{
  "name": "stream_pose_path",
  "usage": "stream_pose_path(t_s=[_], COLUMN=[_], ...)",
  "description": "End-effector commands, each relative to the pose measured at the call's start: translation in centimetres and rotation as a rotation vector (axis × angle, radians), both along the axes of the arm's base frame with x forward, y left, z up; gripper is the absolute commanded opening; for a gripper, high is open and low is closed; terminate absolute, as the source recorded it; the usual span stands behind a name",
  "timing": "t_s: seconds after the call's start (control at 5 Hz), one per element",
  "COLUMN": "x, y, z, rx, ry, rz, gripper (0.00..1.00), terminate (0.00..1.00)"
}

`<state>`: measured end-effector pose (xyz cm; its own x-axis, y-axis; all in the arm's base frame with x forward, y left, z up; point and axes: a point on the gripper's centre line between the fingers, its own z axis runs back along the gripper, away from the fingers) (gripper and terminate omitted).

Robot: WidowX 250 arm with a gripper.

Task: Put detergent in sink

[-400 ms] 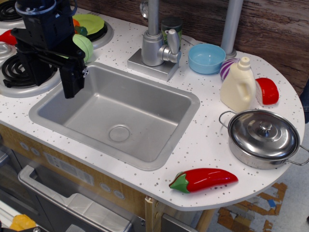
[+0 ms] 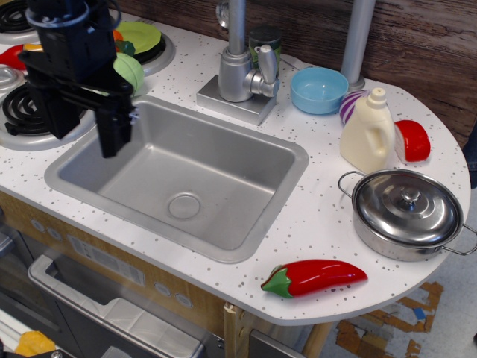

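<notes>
The bottle (image 2: 367, 133) stands upright on the table (image 2: 320, 216), right of the sink (image 2: 186, 175), touching the onion (image 2: 350, 105). The black pincer (image 2: 88, 133) hangs over the sink's left edge, empty; it is wide open.

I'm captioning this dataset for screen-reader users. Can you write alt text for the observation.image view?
A cream detergent jug stands upright on a white speckled counter, right of an empty silver sink, while the black end effector hangs over the sink's left edge, holding nothing. Near the jug are a blue bowl, a lidded steel pot and a red toy pepper.
</notes>
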<state>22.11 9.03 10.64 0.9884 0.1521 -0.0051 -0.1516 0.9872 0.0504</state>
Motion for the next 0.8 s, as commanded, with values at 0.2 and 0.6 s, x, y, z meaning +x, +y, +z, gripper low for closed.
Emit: stream_pose_path(t_s=[0.2,0.6], x=[7.6,12.9], y=[-7.9,-13.5], z=[5.0,5.7], rx=[0.06,0.092], ry=[-0.064,-0.151], rz=[0.371,0.528], gripper=[1.0,1.0], terminate=[0.0,0.0])
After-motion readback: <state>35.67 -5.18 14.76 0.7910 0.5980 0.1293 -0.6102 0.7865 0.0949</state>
